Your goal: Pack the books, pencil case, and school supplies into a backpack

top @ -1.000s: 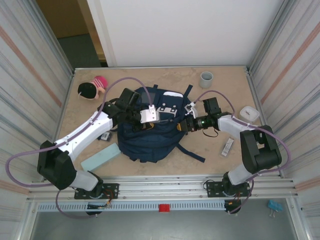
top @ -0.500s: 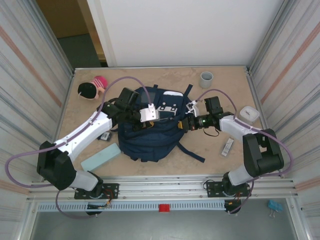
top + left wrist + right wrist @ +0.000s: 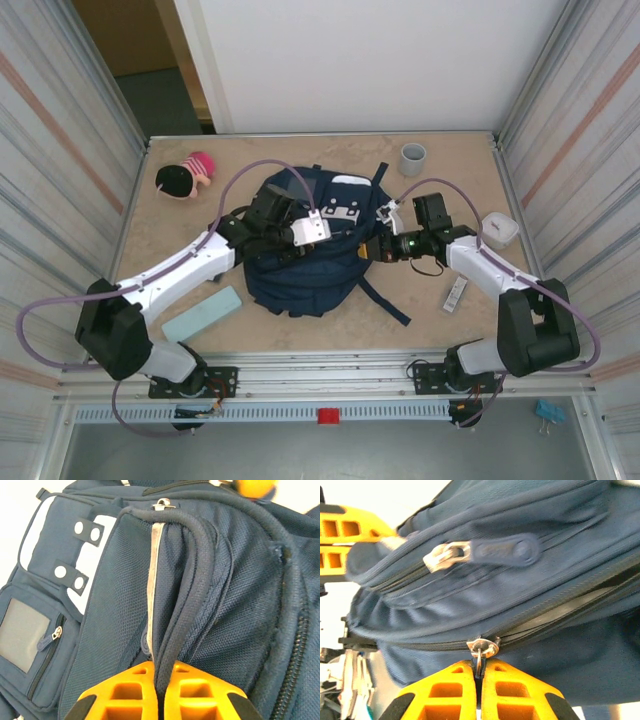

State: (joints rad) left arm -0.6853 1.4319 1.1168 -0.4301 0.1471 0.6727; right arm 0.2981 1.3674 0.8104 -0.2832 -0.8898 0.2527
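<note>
My left arm hides part of the backpack from above, and the white piece's print is too tiny to read.

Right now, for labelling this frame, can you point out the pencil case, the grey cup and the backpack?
pencil case [image 3: 200, 313]: top external view, middle of its mint top.
grey cup [image 3: 412, 166]: top external view, its near wall.
backpack [image 3: 300, 290]: top external view, bare navy fabric at its near end.

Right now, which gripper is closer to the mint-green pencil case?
Left. The left gripper pinches fabric on the backpack, left of which the pencil case lies; the right gripper holds a zipper pull at the backpack's right edge, farther away.
</note>
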